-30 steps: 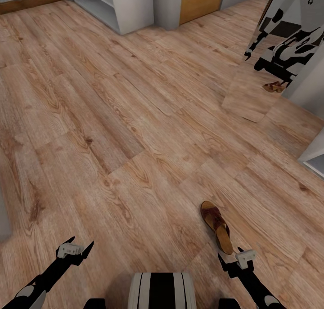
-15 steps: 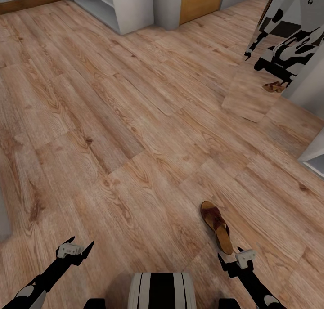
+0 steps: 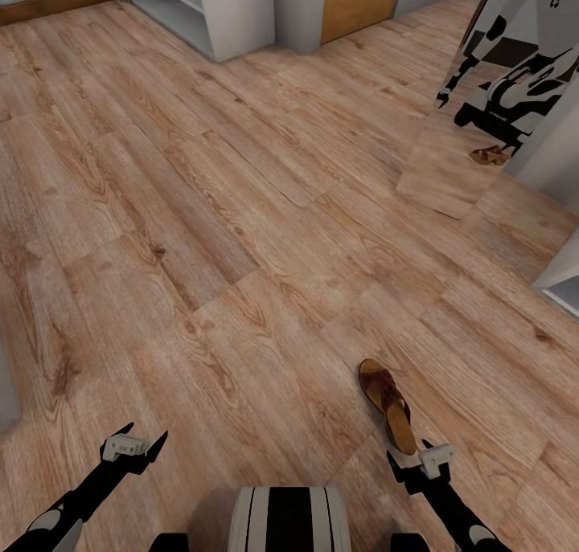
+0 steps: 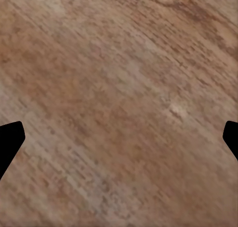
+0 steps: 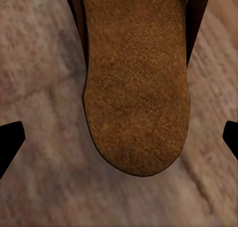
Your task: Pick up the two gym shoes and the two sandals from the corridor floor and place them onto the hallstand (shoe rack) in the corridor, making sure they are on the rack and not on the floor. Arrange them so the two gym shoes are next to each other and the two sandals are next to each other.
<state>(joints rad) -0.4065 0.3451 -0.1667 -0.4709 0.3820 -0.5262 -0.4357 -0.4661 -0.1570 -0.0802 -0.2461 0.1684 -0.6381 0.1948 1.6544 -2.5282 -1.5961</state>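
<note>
Sandal (image 3: 388, 406) lies on floor (image 3: 241, 239) at 12 o'clock of released right gripper (image 3: 412, 461); left gripper (image 3: 135, 446) released.

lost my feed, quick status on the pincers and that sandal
Both pincers open, empty: left pincer, right pincer. One sandal flat on corridor floor, heel under right pincer. Nothing in the way.

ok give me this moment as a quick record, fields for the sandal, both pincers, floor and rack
sandal: one sandal lying flat on the floor, just ahead of the right pincer
sandal heel: tan footbed between the open fingertips, untouched
right pincer: open, empty
left pincer: open, empty, over bare planks
floor: wood-grain planks
rack: pale unit far across the floor
</note>
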